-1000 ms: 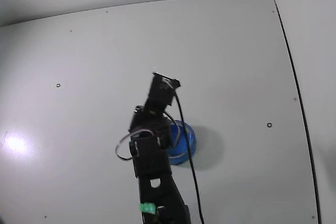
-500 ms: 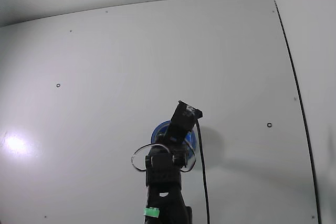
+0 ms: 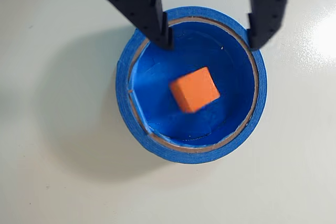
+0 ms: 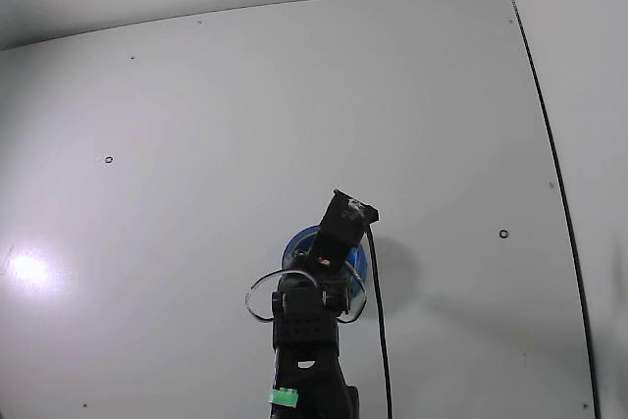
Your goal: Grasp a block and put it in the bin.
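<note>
My gripper (image 3: 210,38) directly over bin (image 3: 124,85), jaws spread wide, tips above far rim, gap between them clear. Block (image 3: 194,89) lies mid-floor inside bin, free blue floor all round it, not touching wall. Rim only raised obstacle nearby. Table (image 4: 177,125) around bin bare and flat on every side in fixed view. My own arm (image 4: 306,326) and cable (image 4: 378,321) hide bin's near side there.

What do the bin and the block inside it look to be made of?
The bin looks like a roll of blue painter's tape: matte, slightly creased blue wrap with a tan cardboard-like ring showing inside the rim. The block looks like matte orange foam or soft plastic, with no gloss and slightly rounded edges; which one is unclear.
</note>
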